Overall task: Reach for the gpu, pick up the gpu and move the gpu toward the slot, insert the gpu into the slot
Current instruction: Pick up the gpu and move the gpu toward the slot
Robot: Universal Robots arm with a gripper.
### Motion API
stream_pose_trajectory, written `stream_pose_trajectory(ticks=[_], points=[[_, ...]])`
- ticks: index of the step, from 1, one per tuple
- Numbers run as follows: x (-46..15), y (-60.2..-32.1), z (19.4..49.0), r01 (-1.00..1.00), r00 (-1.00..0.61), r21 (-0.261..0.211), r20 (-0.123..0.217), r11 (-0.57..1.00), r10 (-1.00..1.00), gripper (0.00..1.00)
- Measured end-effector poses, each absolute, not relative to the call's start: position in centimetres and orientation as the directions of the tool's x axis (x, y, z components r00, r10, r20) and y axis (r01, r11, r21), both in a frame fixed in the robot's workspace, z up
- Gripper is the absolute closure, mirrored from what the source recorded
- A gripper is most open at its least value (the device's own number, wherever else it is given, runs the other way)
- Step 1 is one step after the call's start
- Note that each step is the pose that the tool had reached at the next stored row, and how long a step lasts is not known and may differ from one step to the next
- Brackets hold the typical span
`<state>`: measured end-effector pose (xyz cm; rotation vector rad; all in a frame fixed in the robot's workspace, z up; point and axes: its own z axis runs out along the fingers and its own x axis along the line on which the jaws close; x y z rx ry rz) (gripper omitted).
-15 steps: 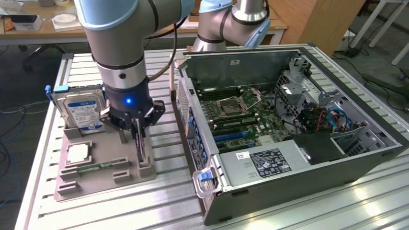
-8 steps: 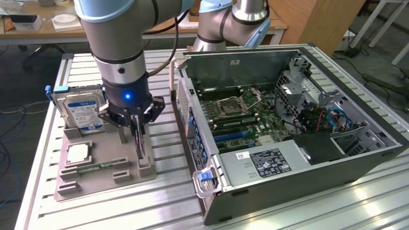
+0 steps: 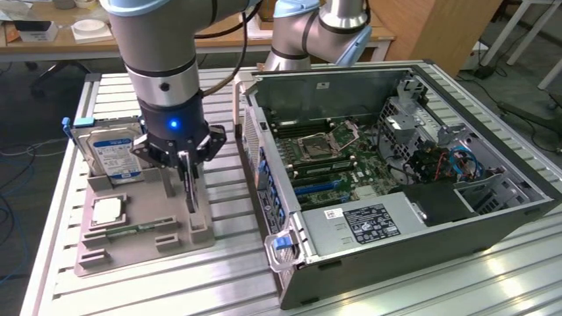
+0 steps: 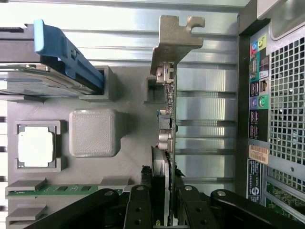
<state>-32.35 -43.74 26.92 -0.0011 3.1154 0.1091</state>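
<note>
The gpu [image 3: 189, 191] stands on edge as a thin dark card over the right end of the grey holder tray [image 3: 131, 253]. My gripper [image 3: 185, 168] reaches down from above and is shut on the card's upper edge. In the wrist view the gpu [image 4: 167, 114] runs edge-on away from my gripper [image 4: 164, 202], ending in its silver bracket [image 4: 176, 36]. Its lower edge sits at the tray's slot block; whether it has left the block I cannot tell. The blue slot [image 3: 318, 189] lies on the motherboard inside the open computer case [image 3: 422, 224], to the exterior view's right.
On the tray are a blue-labelled hard drive [image 3: 112, 153], a square processor [image 3: 107, 210] and a green memory stick [image 3: 131, 230]. The case's rear wall [image 4: 271, 95] with ports stands close beside the card. A slatted metal table [image 3: 220, 276] carries everything. A second arm's base [image 3: 303, 39] rises behind.
</note>
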Motion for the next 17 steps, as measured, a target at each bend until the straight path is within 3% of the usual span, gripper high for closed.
stream_pose_trajectory(ticks=[11, 17], points=[[-32.4, -43.7, 28.6, -0.002, -1.000, 0.076, -0.024, 0.997, 0.000, 0.73], [-32.4, -43.7, 29.0, -0.002, -1.000, 0.051, -0.024, 0.999, 0.000, 0.73]])
